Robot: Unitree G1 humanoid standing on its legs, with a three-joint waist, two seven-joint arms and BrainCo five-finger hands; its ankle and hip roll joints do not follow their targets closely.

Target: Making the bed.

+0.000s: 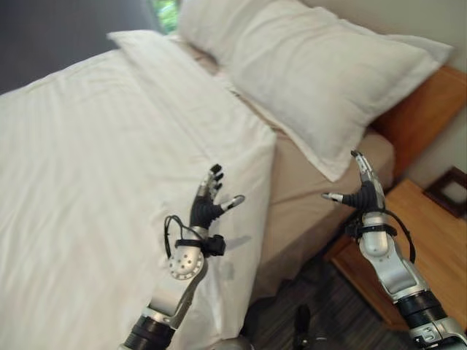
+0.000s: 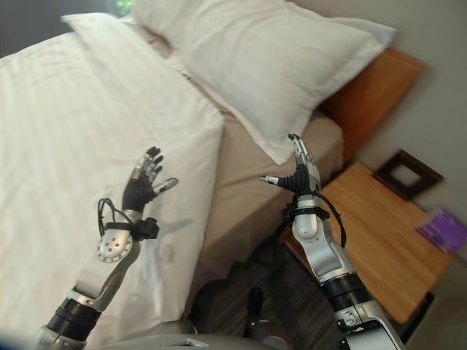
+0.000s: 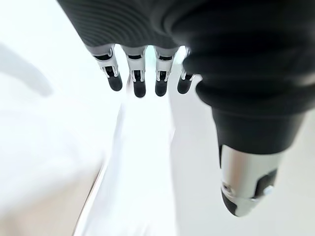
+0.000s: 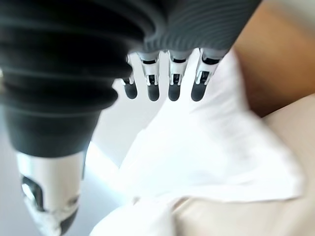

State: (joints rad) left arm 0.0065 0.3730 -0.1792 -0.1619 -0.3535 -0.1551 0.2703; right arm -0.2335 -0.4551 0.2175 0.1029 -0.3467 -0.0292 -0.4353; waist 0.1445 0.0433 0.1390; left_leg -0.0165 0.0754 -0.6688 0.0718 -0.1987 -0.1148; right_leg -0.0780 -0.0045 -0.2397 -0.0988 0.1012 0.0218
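Fingers (image 3: 139,81) on your left hand (image 1: 206,202) are straight and loosely fanned, thumb out to the side, holding nothing as the hand hovers above the near edge of the white duvet (image 1: 95,168). That duvet covers the left part of the bed, its folded edge running across the bed toward the window and its side hanging down over the mattress just right of your left hand. Move right and you see the tan fitted sheet (image 1: 299,186) lying bare between the duvet's edge and the pillows. Two white pillows (image 1: 314,65) lie across the head of the bed, the nearer one's corner hanging over the sheet. Your right hand (image 2: 299,175) is raised just below that corner, fingers straight and close together, thumb pointing left, gripping nothing. Behind the pillows shows the wooden headboard (image 1: 423,109), and furthest right stands a wooden bedside table (image 2: 379,233) with a dark picture frame (image 2: 407,173) on it.
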